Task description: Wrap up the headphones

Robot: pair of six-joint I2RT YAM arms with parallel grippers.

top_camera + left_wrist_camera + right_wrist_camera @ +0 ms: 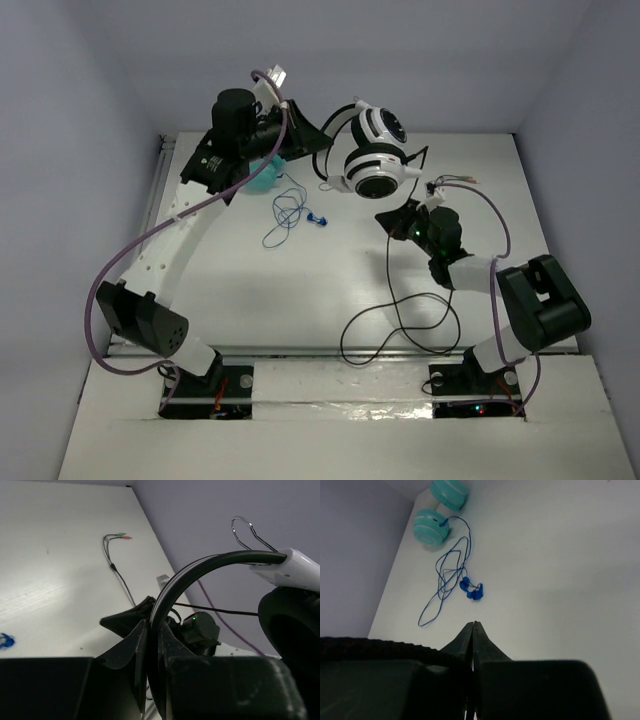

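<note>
We lose the headphones (pixel 235 556) where the headband drops between the fingers (pixel 127 652) of the left tool (pixel 152 630), and the right edge of the left wrist view slices off the black ear pad (pixel 290 630). The blue earbuds (pixel 4 641) just peek in at that view's left edge. From above, the left arm (pixel 235 115) covers most of the teal headphones (pixel 266 178). Its tool is in plain view, closed on the headband. On the right wrist view the top edge clips the upper teal cup. The right tool (pixel 473 626) has its tips pressed together, but whether the cable (pixel 392 290) is pinched there, we cannot tell. The plug (pixel 455 182) is too small from above to read.
</note>
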